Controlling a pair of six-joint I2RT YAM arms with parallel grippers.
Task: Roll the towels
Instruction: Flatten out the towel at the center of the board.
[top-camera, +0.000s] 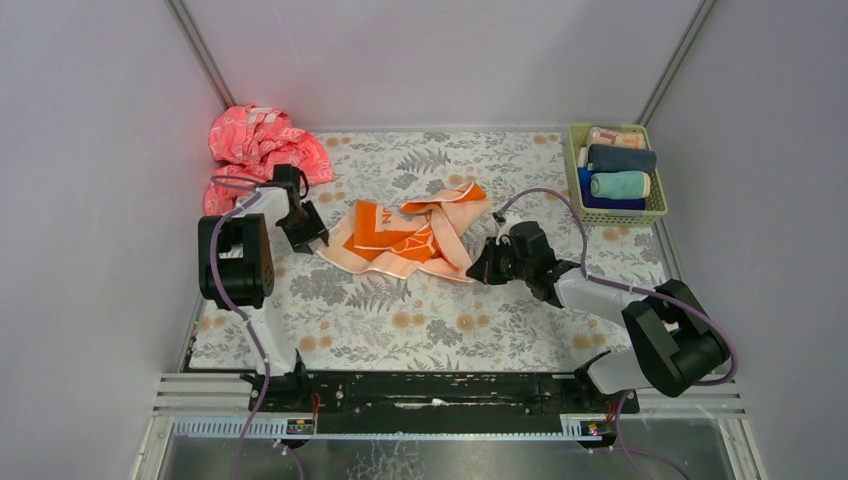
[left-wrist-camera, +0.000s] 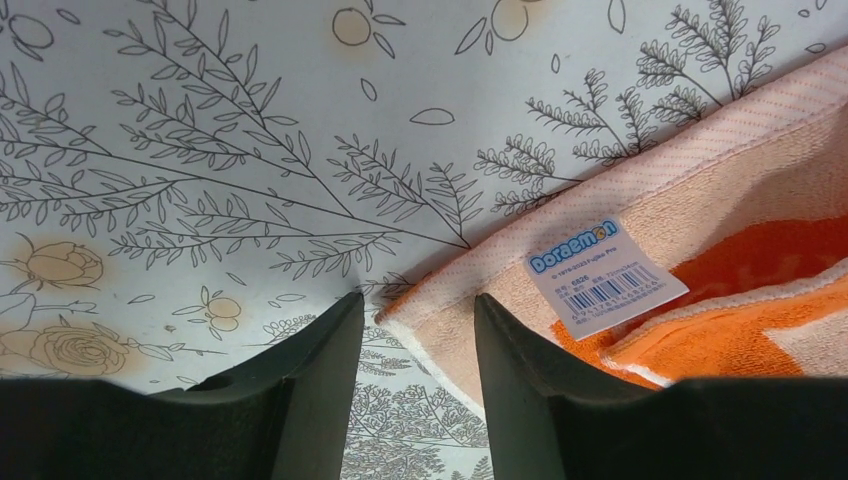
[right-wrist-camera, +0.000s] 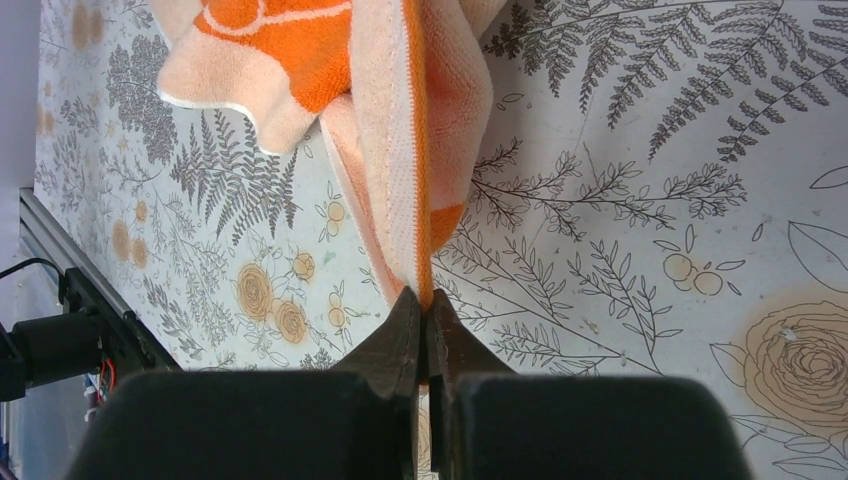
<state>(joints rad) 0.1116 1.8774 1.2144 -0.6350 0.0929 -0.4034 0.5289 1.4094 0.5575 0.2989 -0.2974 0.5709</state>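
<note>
Right pincer (right-wrist-camera: 428, 300) pinches crumpled orange-and-peach towel (right-wrist-camera: 300, 40); left pincer (left-wrist-camera: 418, 298) gapes around its corner.

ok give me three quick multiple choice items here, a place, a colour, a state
1. Where is the green basket of rolled towels? A far right corner B far left corner C between the arms
2. The Doraemon-labelled towel's colours? A blue and white B orange and peach C plain green
3. The right gripper is: A wide open B shut on that towel's edge C out of view
Answers: 1 A, it sits top right in the overhead view; 2 B, both colours show around the label; 3 B, its fingers pinch the hem.
</note>
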